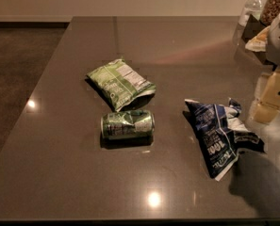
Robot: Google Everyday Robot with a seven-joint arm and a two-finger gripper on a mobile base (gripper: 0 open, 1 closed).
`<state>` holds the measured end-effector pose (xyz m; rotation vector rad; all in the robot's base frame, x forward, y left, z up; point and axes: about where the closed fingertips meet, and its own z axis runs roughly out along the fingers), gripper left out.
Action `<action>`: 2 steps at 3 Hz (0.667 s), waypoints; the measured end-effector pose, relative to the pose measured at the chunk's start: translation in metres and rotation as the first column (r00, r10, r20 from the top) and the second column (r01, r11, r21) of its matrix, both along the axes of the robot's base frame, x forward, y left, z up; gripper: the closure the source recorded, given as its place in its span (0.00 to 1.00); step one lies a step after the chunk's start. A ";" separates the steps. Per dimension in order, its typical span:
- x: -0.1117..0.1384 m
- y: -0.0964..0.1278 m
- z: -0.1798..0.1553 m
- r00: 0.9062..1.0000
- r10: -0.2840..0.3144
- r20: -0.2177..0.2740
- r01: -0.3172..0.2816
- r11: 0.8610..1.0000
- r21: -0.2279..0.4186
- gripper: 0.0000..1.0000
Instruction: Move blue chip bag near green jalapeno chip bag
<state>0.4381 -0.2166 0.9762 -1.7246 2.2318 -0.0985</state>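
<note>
The blue chip bag (220,137) lies crumpled on the dark table (59,173) at the right, dark navy with white lettering and white edges. The green jalapeno chip bag (120,83) lies flat near the table's middle, to the left of and farther back than the blue bag, with its white label panel facing up. My gripper (267,102) shows as beige parts at the right edge of the view, just right of the blue bag and slightly above it, apart from it. Its shadow falls on the table below the bag.
A crushed green soda can (127,124) lies on its side to the left of the blue bag, just in front of the green one. A clear bottle (251,8), a jar (276,1) and other items stand at the back right corner. The table's left edge borders brown floor.
</note>
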 end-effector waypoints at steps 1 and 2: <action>0.000 0.000 0.000 1.000 0.000 0.000 0.000 1.000 0.000 0.00; 0.001 -0.001 -0.006 1.000 -0.025 -0.005 0.025 1.000 0.002 0.00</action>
